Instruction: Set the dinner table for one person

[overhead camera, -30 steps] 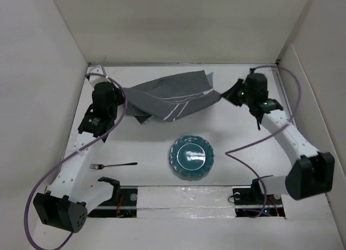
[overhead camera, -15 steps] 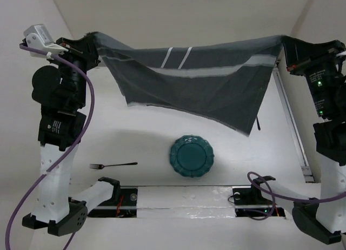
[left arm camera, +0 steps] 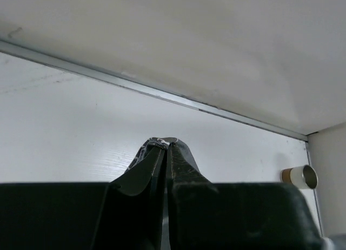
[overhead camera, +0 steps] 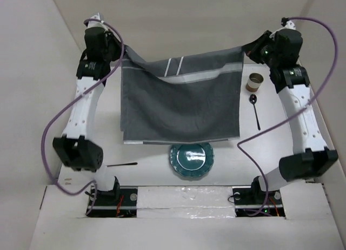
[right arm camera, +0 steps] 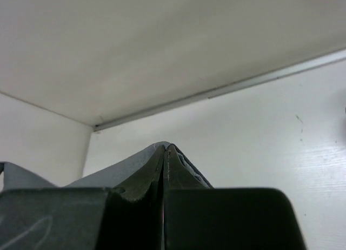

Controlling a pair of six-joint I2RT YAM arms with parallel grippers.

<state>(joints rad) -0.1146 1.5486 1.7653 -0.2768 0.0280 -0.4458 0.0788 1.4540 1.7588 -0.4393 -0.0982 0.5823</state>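
The grey white-striped cloth mat hangs spread between both arms over the white dinner table, its lower edge near the tabletop. My left gripper is shut on the mat's far left corner; a bit of cloth shows at its tips. My right gripper is shut on the far right corner, with cloth beside its tips. A teal plate lies just in front of the mat's lower edge.
A fork lies front left, partly behind the left arm. A dark spoon and a white-and-brown cup stand right of the mat; the cup also shows in the left wrist view. White walls enclose the table.
Both arms have lifted the crumpled mat, stretched it wide high up, then brought it lower and farther back. The mat now hangs flat. The cup and spoon have come into view.
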